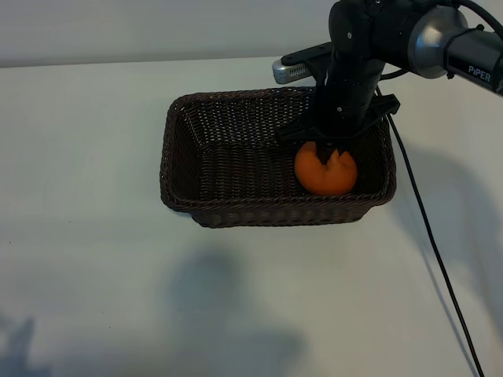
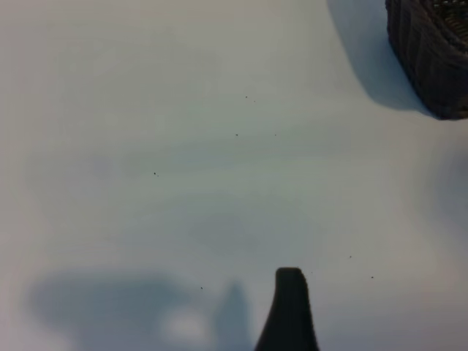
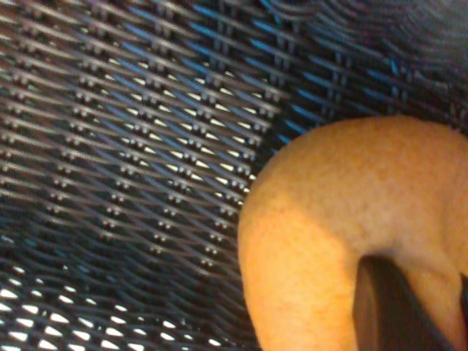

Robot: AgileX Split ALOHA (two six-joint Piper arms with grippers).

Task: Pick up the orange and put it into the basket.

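Orange: round, dimpled fruit, held from above by the right gripper, whose dark fingers are pinched onto its upper half. It sits inside the basket, toward the basket's end nearest the right arm, close to the basket's near wall. Whether it already rests on the weave or hangs just above it cannot be told from the exterior view; the right wrist view shows the woven floor close behind the fruit.

Basket: rectangular, dark brown wicker with a braided rim, standing on the white table. Nothing else lies in it.

Right gripper: points straight down into the basket, one finger pressed against the orange skin.

Left gripper: parked well outside the basket over bare table, off the basket's far end from the orange; fingers spread, holding nothing. Only one fingertip shows in its wrist view, with a corner of the basket beyond.

Step in hand, judged: setting the fruit down and letting go.

Handling notes:
- Lower only until the orange meets the basket floor; pressing on would flex the wicker.
- Part the fingers fully before lifting, so the bumpy skin does not drag upward.
- Rise straight up, clear of the near wall and rim.
- A round fruit may roll a little on release; the walls should contain it.
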